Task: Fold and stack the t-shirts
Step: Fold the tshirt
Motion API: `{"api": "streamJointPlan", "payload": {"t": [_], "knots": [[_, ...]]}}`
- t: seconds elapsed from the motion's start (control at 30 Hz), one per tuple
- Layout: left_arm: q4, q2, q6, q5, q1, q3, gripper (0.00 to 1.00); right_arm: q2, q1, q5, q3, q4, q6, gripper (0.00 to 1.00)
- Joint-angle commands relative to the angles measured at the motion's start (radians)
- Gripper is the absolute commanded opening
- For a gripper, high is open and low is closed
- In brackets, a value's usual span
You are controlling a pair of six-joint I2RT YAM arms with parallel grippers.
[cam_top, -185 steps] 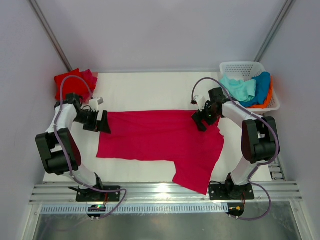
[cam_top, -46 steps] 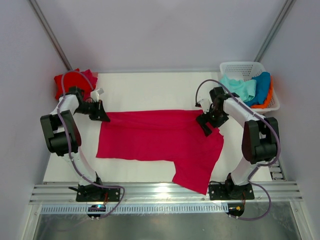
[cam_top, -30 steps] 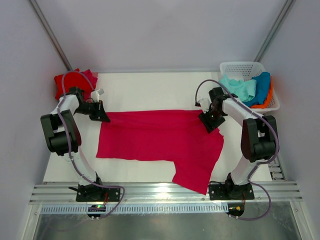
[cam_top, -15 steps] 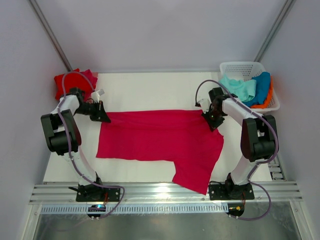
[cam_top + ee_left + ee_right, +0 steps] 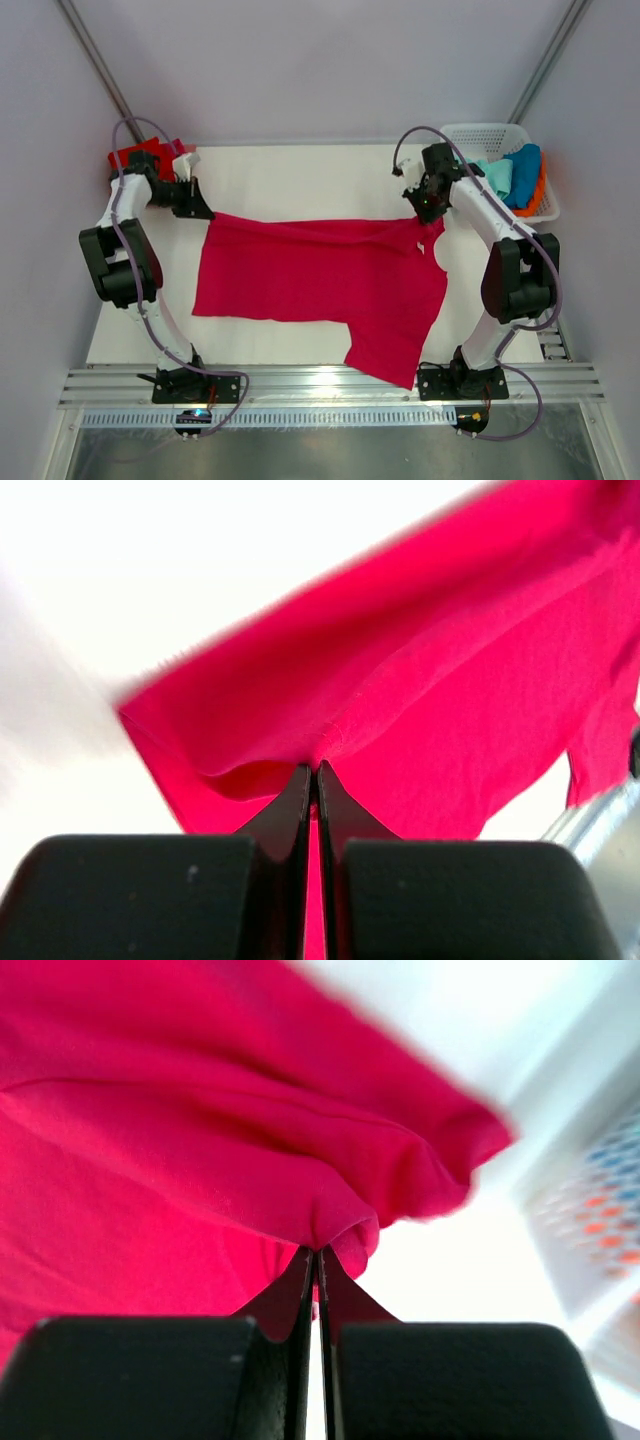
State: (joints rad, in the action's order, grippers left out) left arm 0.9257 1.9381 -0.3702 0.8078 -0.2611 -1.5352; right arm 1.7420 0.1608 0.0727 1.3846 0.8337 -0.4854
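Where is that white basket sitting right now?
In the overhead view, the white basket sits at the table's far right corner, just beyond the right gripper holding the crimson t-shirt.

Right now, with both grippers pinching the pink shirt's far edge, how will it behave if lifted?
Likely floppy: the crimson t-shirt puckers and drapes from the left gripper and right gripper. Probably light, since fingertip pinches hold its edge up. Its near part would likely drag across the table.
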Motion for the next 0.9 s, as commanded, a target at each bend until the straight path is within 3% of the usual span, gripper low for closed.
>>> {"api": "streamJointPlan", "payload": {"t": [0.0, 0.27, 0.87], "knots": [[-0.050, -0.002, 0.071, 0.027, -0.003, -0.129, 0.00, 0.011, -0.001, -0.011, 0.138, -0.038, 0.036, 0.03], [-0.079, 0.076, 0.158, 0.062, -0.003, -0.319, 0.00, 0.102, -0.001, -0.028, 0.280, -0.056, 0.054, 0.03], [-0.267, 0.200, 0.220, 0.053, -0.003, -0.434, 0.00, 0.114, -0.003, -0.068, 0.363, -0.139, 0.084, 0.03]]}}
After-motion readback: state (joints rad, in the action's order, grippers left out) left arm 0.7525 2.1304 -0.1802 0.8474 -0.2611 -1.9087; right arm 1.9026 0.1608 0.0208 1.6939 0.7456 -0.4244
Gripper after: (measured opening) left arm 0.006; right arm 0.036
